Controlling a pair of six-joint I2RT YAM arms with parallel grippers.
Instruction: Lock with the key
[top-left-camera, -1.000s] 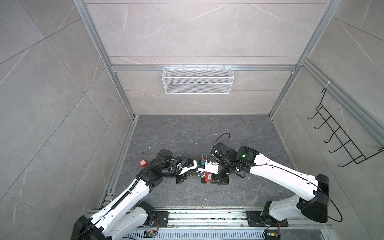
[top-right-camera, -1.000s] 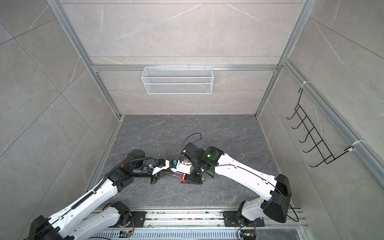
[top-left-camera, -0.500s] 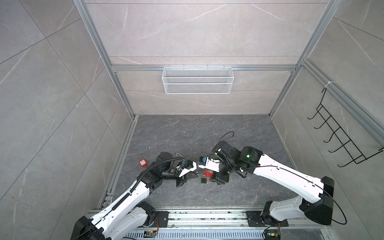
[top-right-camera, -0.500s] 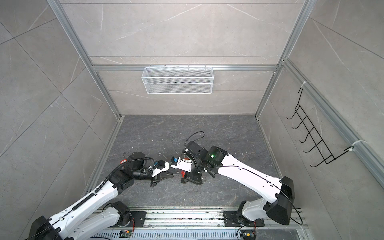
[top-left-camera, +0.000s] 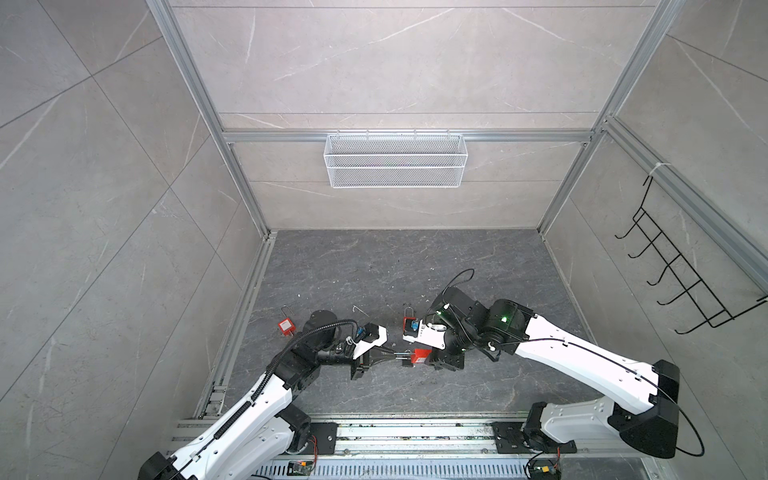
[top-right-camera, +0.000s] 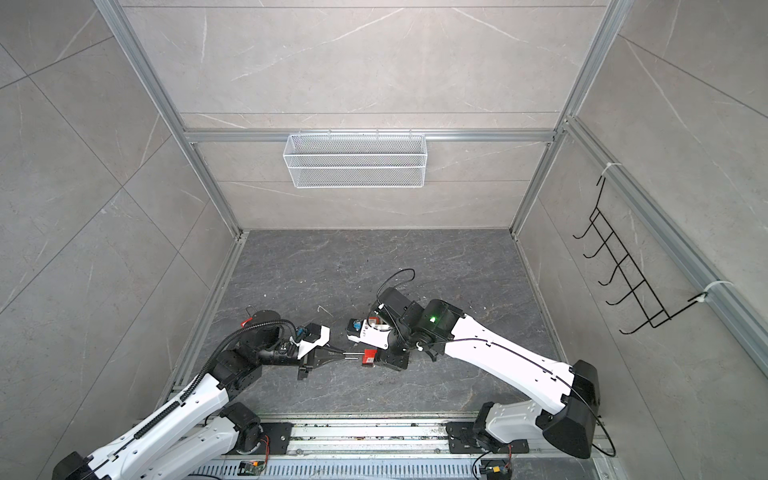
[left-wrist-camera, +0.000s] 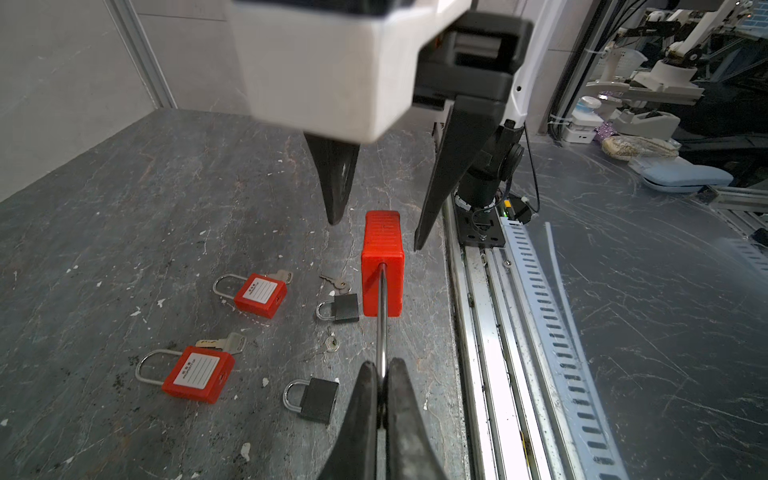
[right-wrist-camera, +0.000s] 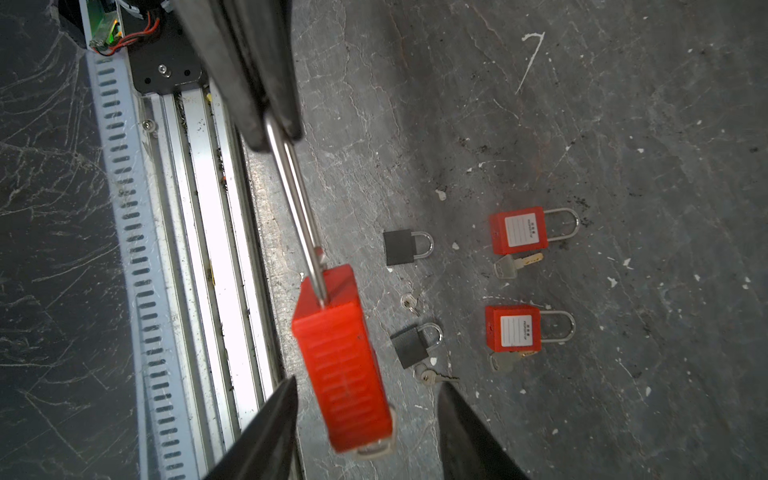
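A red padlock (left-wrist-camera: 382, 266) hangs in the air by its long steel shackle (left-wrist-camera: 381, 328). My left gripper (left-wrist-camera: 381, 368) is shut on that shackle, as both top views also show (top-left-camera: 392, 354) (top-right-camera: 341, 353). The padlock body (right-wrist-camera: 340, 365) sits between the fingers of my right gripper (right-wrist-camera: 368, 384), which is open with a gap on each side. A silvery key (right-wrist-camera: 376, 449) sticks out of the padlock's base, blurred. In the left wrist view, the right gripper (left-wrist-camera: 376, 232) straddles the padlock's far end.
On the dark floor below lie two red padlocks (left-wrist-camera: 261, 295) (left-wrist-camera: 198, 376), each with a key, two small black padlocks (left-wrist-camera: 345, 307) (left-wrist-camera: 318, 399) and loose keys (left-wrist-camera: 331, 343). The aluminium rail (left-wrist-camera: 478, 332) runs beside them. Another red padlock (top-left-camera: 286, 326) lies near the left wall.
The right gripper has stayed almost in place and its jaws have come apart off the padlock body. The left gripper still holds the shackle.
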